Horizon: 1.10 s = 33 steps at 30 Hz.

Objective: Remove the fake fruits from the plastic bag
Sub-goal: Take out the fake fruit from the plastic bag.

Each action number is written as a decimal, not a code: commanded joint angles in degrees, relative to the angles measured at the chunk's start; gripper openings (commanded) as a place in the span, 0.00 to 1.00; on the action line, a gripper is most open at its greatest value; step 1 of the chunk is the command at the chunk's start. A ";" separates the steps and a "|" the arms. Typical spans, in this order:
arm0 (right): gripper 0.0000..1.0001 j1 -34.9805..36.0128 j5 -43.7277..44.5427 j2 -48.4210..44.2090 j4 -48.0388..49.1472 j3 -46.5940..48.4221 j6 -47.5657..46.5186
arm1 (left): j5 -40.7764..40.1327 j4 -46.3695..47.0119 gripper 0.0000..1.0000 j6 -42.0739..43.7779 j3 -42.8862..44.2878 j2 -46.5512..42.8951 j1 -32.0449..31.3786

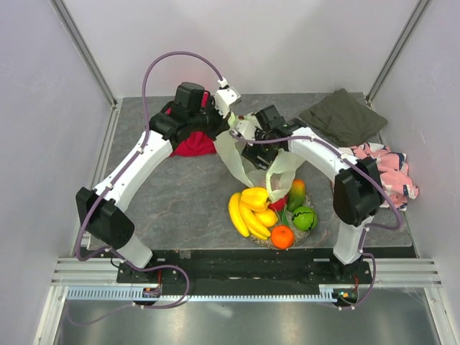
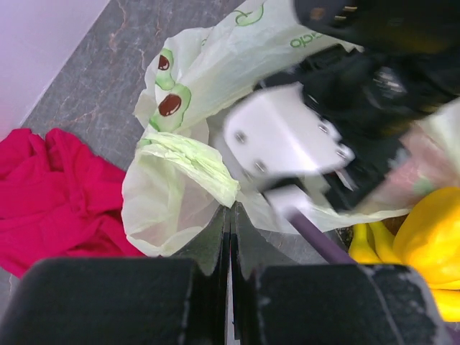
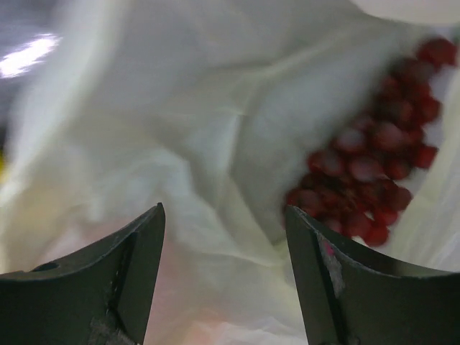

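The pale yellow-green plastic bag (image 1: 233, 162) hangs in the air between the two grippers. My left gripper (image 1: 224, 118) is shut on a bunched edge of the bag (image 2: 187, 144), with its jaws pressed together (image 2: 230, 210). My right gripper (image 3: 224, 215) is open and reaching into the bag. Dark red grapes (image 3: 381, 172) show blurred at its upper right. Below the bag, a banana bunch (image 1: 241, 215), yellow fruit (image 1: 255, 195), lemon (image 1: 267, 217), orange (image 1: 282, 236), striped melon (image 1: 305, 218), mango (image 1: 296, 192) and red dragon fruit (image 1: 279, 204) lie on a round dish (image 1: 264, 241).
A red cloth (image 1: 194, 146) lies under the left arm and shows in the left wrist view (image 2: 50, 194). An olive cloth (image 1: 343, 115) lies at the back right. A pink patterned cloth (image 1: 384, 165) lies at the right edge. The right arm's wrist (image 2: 287, 136) is close to the left gripper.
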 commanded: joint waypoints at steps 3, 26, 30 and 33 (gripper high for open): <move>0.78 -5.37 16.30 4.45 7.53 6.83 8.03 | 2.24 2.80 0.02 -4.27 4.45 1.35 -0.30; 0.37 -7.05 16.50 15.10 8.59 7.89 5.04 | 2.59 3.16 0.02 -5.85 4.36 4.25 -0.91; 0.01 -7.05 10.45 9.75 8.24 8.23 4.69 | 2.42 3.77 0.01 -7.25 5.59 5.31 -1.00; 0.00 -6.96 2.53 5.10 5.44 9.81 4.86 | 0.49 4.74 0.02 -9.45 7.00 6.36 -0.83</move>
